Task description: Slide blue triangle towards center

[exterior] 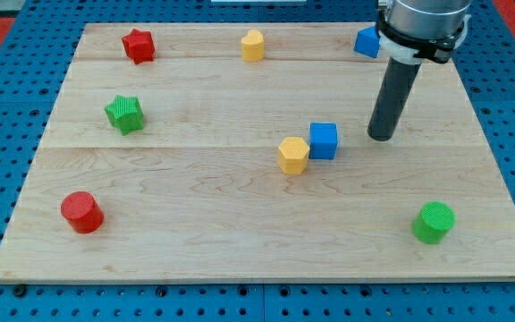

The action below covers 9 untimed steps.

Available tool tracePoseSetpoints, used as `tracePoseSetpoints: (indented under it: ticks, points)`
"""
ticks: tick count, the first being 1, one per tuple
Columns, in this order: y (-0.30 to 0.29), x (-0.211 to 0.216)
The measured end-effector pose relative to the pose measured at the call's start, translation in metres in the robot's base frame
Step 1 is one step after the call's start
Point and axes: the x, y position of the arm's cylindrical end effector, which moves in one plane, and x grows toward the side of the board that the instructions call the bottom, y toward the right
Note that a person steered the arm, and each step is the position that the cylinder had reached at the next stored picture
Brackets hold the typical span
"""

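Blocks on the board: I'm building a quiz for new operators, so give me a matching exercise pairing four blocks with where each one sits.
Blocks:
1. red cylinder
2. green star
3. blue triangle
4. blue cube

Places:
A. touching the yellow hexagon near the middle
B. view's top, partly behind the arm
C. view's bottom left
D. view's left, below the red star

My tip rests right of the blue cube.

Pairs: 1-C, 2-D, 3-B, 4-A

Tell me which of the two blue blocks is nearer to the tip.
The blue cube, touching the yellow hexagon mid-board, is nearer my tip. The blue triangle sits at the view's top, partly behind the arm.
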Motion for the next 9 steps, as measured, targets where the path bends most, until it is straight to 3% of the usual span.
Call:
tracePoseSetpoints:
  ticks: [3,4,7,9]
  points:
    - [-0.067,0.002]
    - [-0.043,-0.026]
    - [0.075,-0.183]
    - [0.078,-0.207]
